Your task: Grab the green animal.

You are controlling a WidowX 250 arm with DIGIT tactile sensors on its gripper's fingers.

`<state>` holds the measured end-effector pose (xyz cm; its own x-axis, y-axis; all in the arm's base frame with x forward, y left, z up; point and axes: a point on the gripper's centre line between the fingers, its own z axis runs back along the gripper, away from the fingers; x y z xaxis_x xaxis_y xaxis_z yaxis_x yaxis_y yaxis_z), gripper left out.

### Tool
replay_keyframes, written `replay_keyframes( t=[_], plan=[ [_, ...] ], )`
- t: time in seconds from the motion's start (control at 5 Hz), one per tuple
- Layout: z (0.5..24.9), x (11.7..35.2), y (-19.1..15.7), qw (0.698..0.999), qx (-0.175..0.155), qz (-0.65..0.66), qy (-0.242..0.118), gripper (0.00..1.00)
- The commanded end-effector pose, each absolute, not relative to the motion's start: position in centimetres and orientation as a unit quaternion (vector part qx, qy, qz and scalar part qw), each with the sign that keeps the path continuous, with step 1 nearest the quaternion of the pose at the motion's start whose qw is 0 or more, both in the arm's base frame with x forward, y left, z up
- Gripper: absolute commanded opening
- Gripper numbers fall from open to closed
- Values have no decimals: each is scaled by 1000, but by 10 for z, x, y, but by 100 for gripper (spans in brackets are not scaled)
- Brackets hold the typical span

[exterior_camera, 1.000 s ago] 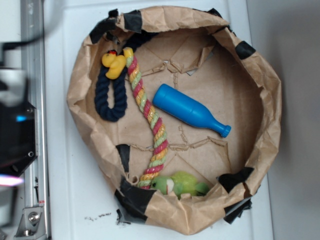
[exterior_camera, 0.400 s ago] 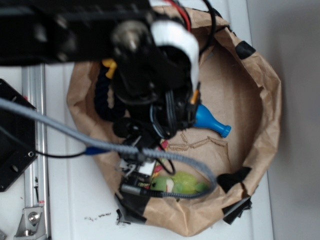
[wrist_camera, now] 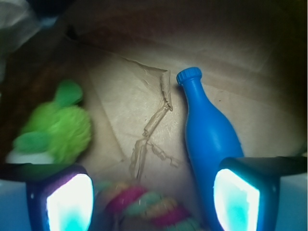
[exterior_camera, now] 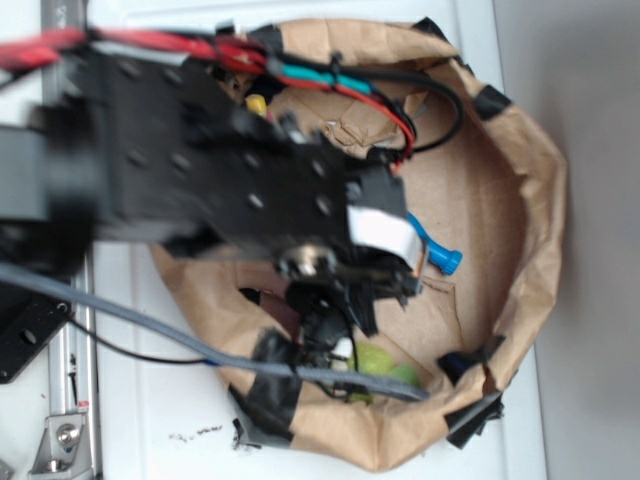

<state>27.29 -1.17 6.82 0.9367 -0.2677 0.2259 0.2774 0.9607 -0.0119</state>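
Note:
The green animal (wrist_camera: 55,131) is a lime plush with darker green limbs and a pale patch, lying at the left of the wrist view, just beyond my left finger. In the exterior view only part of the green animal (exterior_camera: 385,366) shows below the arm, near the front wall of the paper bowl. My gripper (wrist_camera: 153,201) is open, its two glowing pads wide apart. Between them lies the braided rope (wrist_camera: 144,207), not the plush. In the exterior view the gripper (exterior_camera: 340,318) is mostly lost in the black arm.
A blue bottle (wrist_camera: 210,139) lies by my right finger, its cap (exterior_camera: 446,260) sticking out past the arm. The crumpled brown paper bowl (exterior_camera: 535,250) rings everything. The braided rope's yellow end (exterior_camera: 256,103) barely shows at the back. A metal rail (exterior_camera: 62,400) runs along the left.
The arm has swung in over the bowl and shifted toward its front, now covering the duck, the dark rope and most of the bottle. The plush has stayed in place.

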Motion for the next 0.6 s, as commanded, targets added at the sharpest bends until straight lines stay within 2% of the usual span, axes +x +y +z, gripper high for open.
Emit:
replay_keyframes(
  t=[0.0, 0.2, 0.4],
  plan=[
    [107, 287, -36, 967, -148, -144, -153, 100],
    [103, 285, -42, 964, -165, -153, -140, 100],
    [79, 281, -60, 962, -190, -161, -114, 100]
  ],
)
